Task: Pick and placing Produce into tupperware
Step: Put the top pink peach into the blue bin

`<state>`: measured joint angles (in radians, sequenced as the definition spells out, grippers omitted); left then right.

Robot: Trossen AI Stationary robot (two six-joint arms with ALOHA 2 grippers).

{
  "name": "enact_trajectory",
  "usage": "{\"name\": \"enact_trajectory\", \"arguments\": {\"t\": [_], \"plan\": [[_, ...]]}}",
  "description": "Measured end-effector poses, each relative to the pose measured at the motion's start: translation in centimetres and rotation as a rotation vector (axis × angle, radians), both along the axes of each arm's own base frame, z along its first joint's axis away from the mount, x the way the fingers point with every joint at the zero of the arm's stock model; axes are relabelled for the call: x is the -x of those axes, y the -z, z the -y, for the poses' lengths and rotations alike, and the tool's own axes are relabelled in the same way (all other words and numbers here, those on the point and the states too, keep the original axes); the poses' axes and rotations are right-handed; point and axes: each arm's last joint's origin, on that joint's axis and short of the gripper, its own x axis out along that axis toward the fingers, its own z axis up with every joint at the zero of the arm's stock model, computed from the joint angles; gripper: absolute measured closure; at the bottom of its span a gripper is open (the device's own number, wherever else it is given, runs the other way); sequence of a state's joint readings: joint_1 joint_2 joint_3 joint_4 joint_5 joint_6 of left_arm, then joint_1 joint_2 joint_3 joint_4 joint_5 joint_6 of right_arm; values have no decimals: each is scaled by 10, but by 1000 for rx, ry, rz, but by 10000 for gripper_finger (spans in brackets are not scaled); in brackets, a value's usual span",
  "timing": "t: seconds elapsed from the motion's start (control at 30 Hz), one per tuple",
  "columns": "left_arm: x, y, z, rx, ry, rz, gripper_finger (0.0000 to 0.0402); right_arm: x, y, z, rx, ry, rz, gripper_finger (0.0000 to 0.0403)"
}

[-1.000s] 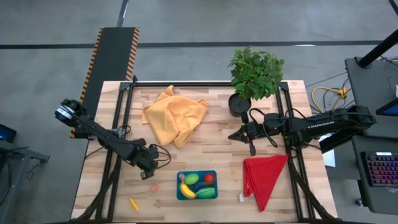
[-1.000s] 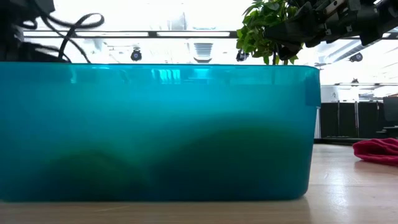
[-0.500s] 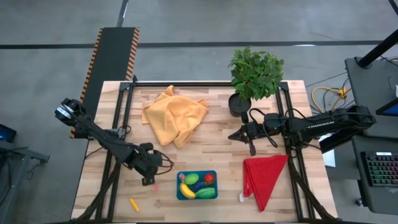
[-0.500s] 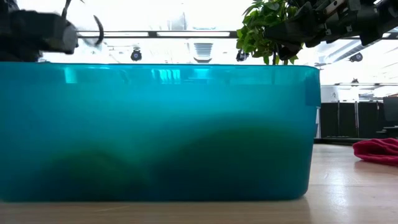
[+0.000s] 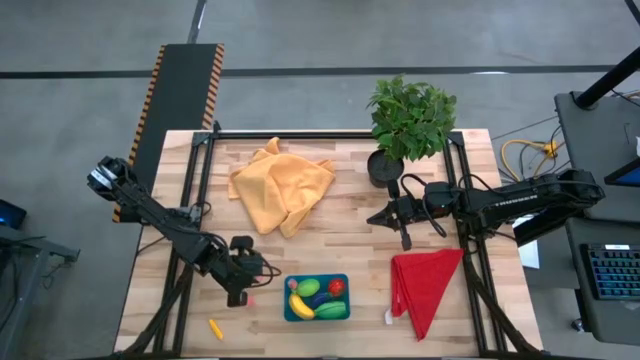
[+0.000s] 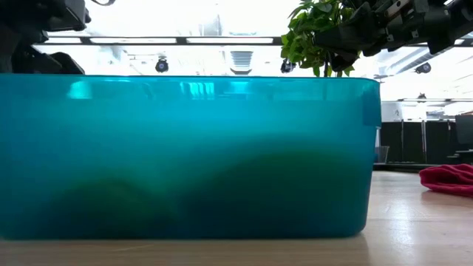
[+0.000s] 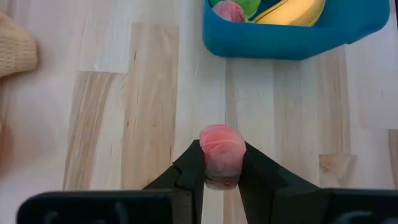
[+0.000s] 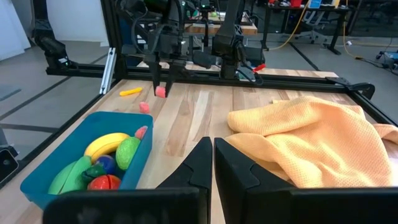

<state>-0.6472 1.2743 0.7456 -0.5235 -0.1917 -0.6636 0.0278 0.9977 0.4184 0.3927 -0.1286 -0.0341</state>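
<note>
- Slip risk: left gripper (image 7: 222, 177) is pinched on a small pink piece (image 7: 222, 154), held only by the fingertips, most of it poking out past the tips. It's rounded and looks soft; a quick swing could squeeze it out or roll it free.
- Miss risk: tupperware (image 5: 288, 312) is just to the right of the left gripper, near edge of table. The piece is tiny, so letting go early drops it on the wood short of the wall, or it bounces off the rim.
- Bump risk: tub wall sits close; coming in too low could clip the left wall and shove the tub, since nothing pins it.
- Crowding: banana (image 8: 107, 144), tomato (image 8: 104, 182), eggplant (image 8: 104, 164) and green pieces (image 8: 127, 152) already fill the tub; a drop onto them might bounce out.
- A second pink bit (image 8: 145, 106) lies on the table just beside the tub's left side, below the gripper, not touching it. Easy to mistake for the held one.
- Carrot (image 5: 215, 327) lies farther left and nearer, well apart from tub and gripper, not yet collected.
- Right gripper (image 8: 213, 155) fully closed, holding nothing, waits over the table on the right, between the orange cloth (image 5: 278, 184) and red cloth (image 5: 422, 284).
</note>
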Motion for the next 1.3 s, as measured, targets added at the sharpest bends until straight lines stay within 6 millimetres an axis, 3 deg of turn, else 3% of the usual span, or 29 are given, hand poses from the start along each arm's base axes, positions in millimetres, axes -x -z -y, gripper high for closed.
{"name": "enact_trajectory", "arguments": {"t": [1.3], "plan": [[-9, -8, 8, 9, 135, 145, 347, 0, 0, 0, 0, 0, 0, 394]]}}
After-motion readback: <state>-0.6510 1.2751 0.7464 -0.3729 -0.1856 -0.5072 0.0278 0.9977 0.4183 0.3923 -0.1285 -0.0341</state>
